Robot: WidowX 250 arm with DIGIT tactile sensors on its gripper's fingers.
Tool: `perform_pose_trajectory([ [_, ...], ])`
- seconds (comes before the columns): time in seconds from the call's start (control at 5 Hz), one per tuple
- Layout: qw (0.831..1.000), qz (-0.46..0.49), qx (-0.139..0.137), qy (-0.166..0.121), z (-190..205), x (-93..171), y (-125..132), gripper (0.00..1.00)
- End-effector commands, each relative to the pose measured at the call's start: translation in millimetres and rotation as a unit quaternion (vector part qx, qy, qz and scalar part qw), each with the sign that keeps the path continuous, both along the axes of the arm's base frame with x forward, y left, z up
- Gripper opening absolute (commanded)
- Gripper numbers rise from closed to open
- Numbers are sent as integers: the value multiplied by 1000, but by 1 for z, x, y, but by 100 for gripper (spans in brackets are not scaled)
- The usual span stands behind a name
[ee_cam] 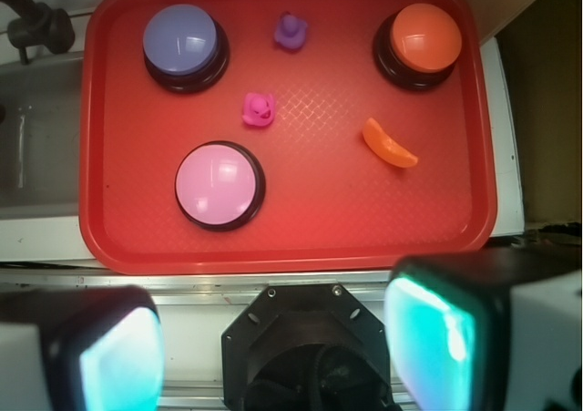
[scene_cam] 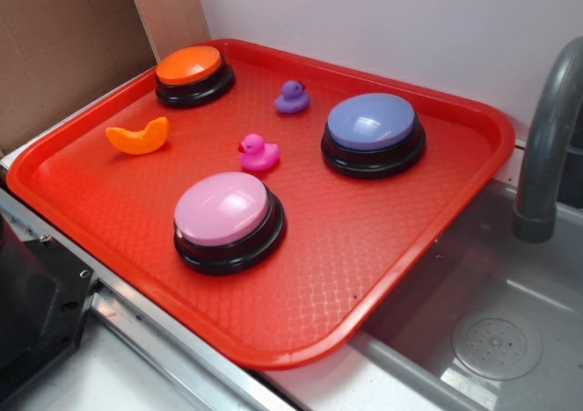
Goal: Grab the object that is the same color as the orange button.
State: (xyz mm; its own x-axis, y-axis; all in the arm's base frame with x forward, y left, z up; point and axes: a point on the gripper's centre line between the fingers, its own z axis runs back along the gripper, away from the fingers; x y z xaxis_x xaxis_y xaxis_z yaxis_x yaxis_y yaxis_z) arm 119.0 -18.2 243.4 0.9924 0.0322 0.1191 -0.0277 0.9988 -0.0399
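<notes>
1. The tool (ee_cam: 273, 338) hangs high above the near edge of the red tray (ee_cam: 291, 247), its two glowing pads standing wide apart with nothing between them; it appears only in the wrist view and is out of sight in the exterior view.

2. Directly under the tool sit the robot's black base and a metal rail, not the tray, so the step in hand is judged to be the approach: nothing has been touched yet.

3. Ahead of the tool and off to its right lies the orange crescent (ee_cam: 390, 145), flat on the tray and clear of everything around it.

4. Farther ahead on that same right side stands the orange button (ee_cam: 424, 39), the colour reference; crescent and button are near but apart.

5. Ahead and to the left sit the pink button (ee_cam: 219, 185), the pink duck (ee_cam: 259, 109), the purple duck (ee_cam: 290, 32) and the blue-purple button (ee_cam: 182, 42), all well away from the target.

6. To do this well, the tool likely needs to travel forward and right, stop centred over the crescent's thick middle, and turn so the pads close across its narrow width rather than along its curve.

7. The toy looks glossy and low, so a descent nearly to the tray surface and a centred squeeze seem wise; a grip near a tapered tip could squirt it sideways.

8. A sink with a grey faucet (scene_cam: 547, 147) borders the tray on the far left.
</notes>
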Motion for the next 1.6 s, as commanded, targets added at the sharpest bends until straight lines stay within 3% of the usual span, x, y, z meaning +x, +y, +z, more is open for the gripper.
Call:
perform_pose_trajectory([
  [0.0,1000,0,0,0,0,0,0,100],
  [0.6,991,-117,28,54,-19,61,44,100],
  [0.8,972,-223,35,63,-47,70,77,100],
  [1.4,953,-265,51,139,-113,73,133,100],
])
